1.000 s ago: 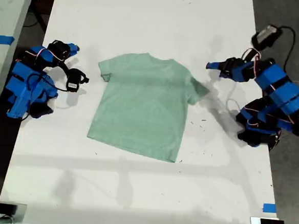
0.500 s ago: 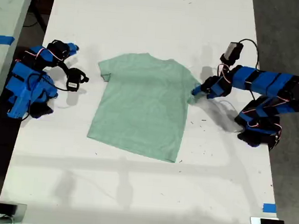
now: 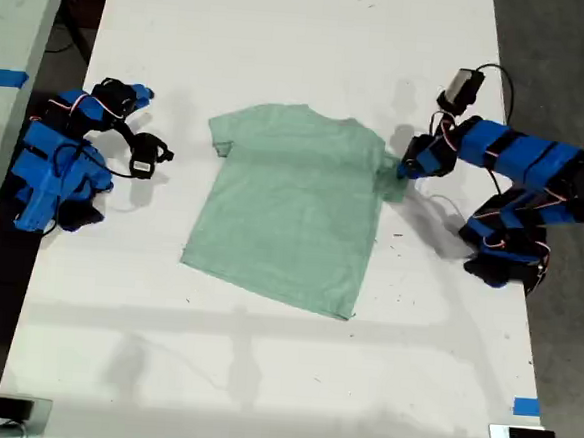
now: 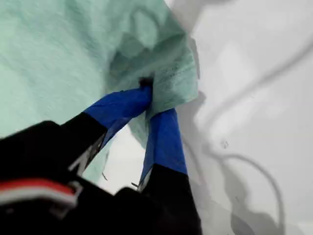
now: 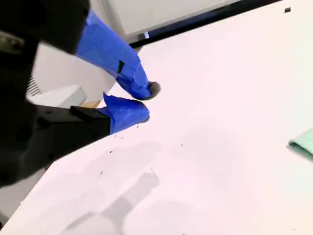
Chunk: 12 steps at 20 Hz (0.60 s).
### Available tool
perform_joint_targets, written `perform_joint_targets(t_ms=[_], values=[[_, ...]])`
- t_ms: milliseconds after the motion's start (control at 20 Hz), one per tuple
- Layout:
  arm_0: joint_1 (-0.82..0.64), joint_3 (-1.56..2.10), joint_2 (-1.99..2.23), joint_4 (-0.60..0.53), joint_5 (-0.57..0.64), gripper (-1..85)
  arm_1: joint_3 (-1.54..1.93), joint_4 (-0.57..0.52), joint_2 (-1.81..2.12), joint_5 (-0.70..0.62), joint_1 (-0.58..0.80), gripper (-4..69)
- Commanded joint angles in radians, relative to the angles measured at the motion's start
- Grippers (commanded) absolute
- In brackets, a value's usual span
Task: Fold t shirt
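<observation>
Clamped on the sleeve of the t shirt point(image 3: 288, 205), my first gripper point(image 3: 404, 171) has its two blue fingers point(image 4: 165, 139) pinched together with mint-green cloth bunched between their tips — the first wrist view shows the fabric puckered and folded right at the pinch. That arm reaches in from the edge of the table point(image 3: 261, 377) at the exterior view's right, its base near that edge and its cables casting shadows on the white surface beside it.

The pale green shirt lies spread flat near the middle of the table, collar toward the far edge in the exterior view and hem toward the near edge. Its other sleeve points toward the exterior view's left and lies flat on the white surface.

My second gripper point(image 3: 140, 96) sits folded back on its arm by the table edge at the exterior view's left, well apart from the shirt. Its blue fingertips point(image 5: 126, 113) are nearly together with only a narrow gap and nothing between them — in the second wrist view they hang above bare white tabletop, with just a sliver of green cloth point(image 5: 304, 143) showing.
</observation>
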Motion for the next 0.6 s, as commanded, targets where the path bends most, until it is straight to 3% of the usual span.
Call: perform_joint_targets(t_ms=[0, 200, 300, 400, 550], values=[[-0.011, 0.038, 0.000, 0.003, -0.005, 2.6, -0.296, 0.095, 0.023, -0.052, -0.100, 2.6], [-0.009, 0.038, 0.000, 0.003, -0.005, 2.6, -0.735, 0.114, -0.405, -0.094, -0.423, 2.6], [-0.009, 0.038, 0.000, 0.003, -0.005, 2.6, -1.040, 0.176, -0.739, -0.138, -0.548, 5.2], [-0.009, 0.038, 0.000, 0.003, -0.005, 2.6, -1.318, 0.311, -0.950, -0.164, -0.589, 31.1], [-0.009, 0.038, 0.000, 0.003, -0.005, 2.6, -1.252, 0.368, -0.793, -0.153, -0.528, 37.3]])
